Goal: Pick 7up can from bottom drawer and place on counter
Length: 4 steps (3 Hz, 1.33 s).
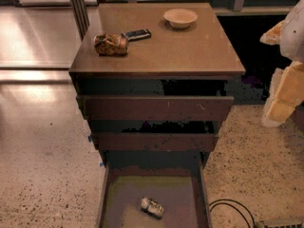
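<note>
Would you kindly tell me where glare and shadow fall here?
Camera view: glare washes the floor at upper left; black shadow fills the gaps above the two upper drawers; the bottom drawer is dim, though the 7up can shows; the gripper at the right edge is brightly lit.

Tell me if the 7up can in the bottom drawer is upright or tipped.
Tipped: the 7up can lies on its side on the bottom drawer floor. The pincer hangs far right.

Open bottom drawer [124,193] with the 7up can [152,207] lying on its floor.
Snack bag [110,44], black bar [137,34] and bowl [180,18] sit on the counter [190,51]; the claw [285,93] hangs at the right edge.
</note>
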{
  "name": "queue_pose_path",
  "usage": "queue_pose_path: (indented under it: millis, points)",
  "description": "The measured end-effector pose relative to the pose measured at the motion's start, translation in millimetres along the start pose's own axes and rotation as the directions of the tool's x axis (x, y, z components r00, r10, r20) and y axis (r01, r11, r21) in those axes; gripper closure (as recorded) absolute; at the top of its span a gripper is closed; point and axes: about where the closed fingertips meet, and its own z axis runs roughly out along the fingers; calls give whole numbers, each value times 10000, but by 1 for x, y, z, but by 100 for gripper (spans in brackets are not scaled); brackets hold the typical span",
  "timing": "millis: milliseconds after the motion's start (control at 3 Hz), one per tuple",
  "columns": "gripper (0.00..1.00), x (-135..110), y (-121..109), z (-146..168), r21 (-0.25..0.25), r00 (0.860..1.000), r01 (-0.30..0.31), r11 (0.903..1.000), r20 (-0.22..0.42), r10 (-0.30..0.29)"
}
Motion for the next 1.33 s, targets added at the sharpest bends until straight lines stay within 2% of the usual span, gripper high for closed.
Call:
queue_pose_path:
  millis: [333, 667, 1000, 1333]
  points:
    - [0, -1, 0, 0, 70, 10000, 3, 10000, 27, -3]
    - [0, 2, 12, 19, -32, 9998, 187, 9998, 36, -187]
    - [0, 5, 34, 52, -293, 9994, 348, 9990, -72, -350]
    - [0, 12, 57, 86, -589, 9999, 64, 9982, -129, -72]
